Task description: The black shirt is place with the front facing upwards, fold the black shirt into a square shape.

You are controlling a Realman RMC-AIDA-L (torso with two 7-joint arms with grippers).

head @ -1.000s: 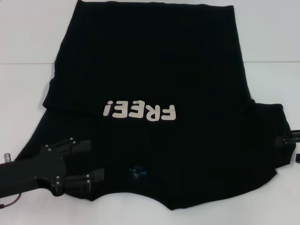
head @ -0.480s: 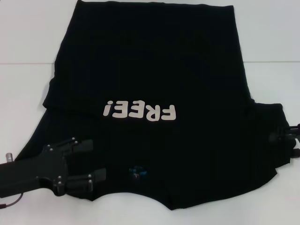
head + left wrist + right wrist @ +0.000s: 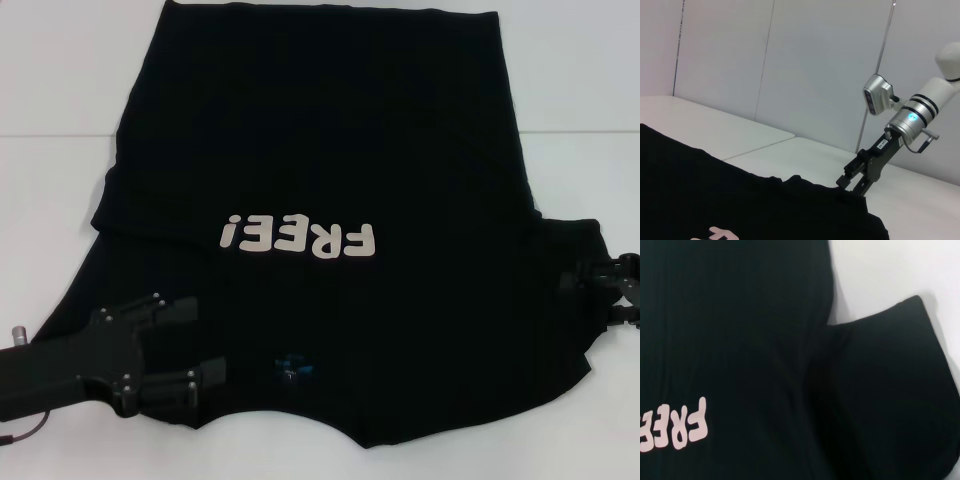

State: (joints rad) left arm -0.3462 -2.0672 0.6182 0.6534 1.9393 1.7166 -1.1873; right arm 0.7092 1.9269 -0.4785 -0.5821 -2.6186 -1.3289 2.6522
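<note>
Over black shirt [image 3: 320, 150] sleeves, both claws.

Robot lab test cell, plain white table [image 3: 60, 190], bare white wall panels [image 3: 805, 65] behind

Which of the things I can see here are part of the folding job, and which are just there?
Part of the job:
- black shirt, spread flat, "FREE!" print facing up
- left tool, open, over the shirt's near left shoulder
- right tool, at the shirt's right sleeve

Just there:
- white table under the shirt
- pale wall panels behind
</note>
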